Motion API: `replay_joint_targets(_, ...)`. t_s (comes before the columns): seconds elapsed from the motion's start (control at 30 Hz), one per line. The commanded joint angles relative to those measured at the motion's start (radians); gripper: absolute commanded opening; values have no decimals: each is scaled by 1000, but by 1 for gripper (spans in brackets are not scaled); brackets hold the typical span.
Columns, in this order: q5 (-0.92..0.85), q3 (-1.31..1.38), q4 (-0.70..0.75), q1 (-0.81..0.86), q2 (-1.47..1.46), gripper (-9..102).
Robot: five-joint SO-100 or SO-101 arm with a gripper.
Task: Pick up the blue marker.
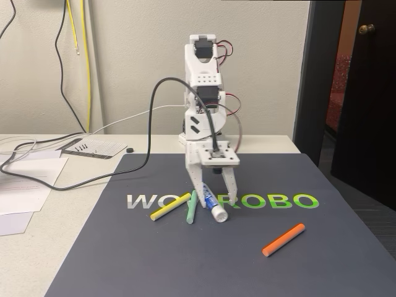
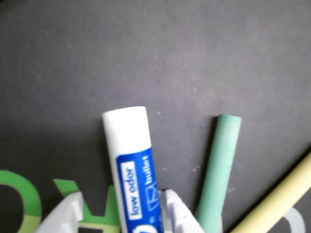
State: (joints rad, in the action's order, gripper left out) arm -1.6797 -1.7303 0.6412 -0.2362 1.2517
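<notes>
The blue marker (image 2: 130,165) lies on the dark grey mat (image 1: 185,260), between the two fingers of my claw (image 1: 215,196); the fingers stand on each side of its barrel, but I cannot tell if they press it; beside it lies the green stick (image 2: 221,165), then the yellow stick (image 1: 170,206), and the orange stick (image 1: 283,239) is well apart to the right in the fixed view; the mat has letters in white and green; it covers a pale bench (image 1: 37,247) with papers (image 1: 25,179) and cables (image 1: 93,179); behind are a beige wall and a dark door (image 1: 365,93).
</notes>
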Motion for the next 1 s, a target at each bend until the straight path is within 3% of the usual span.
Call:
replay_joint_targets(0.0, -5, -5, 2, 6, 23, 19)
replay_joint_targets(0.33, -2, -15, -2, 3, 38, 9)
replay_joint_targets(0.97, 29, -46, -6, -20, 80, 1)
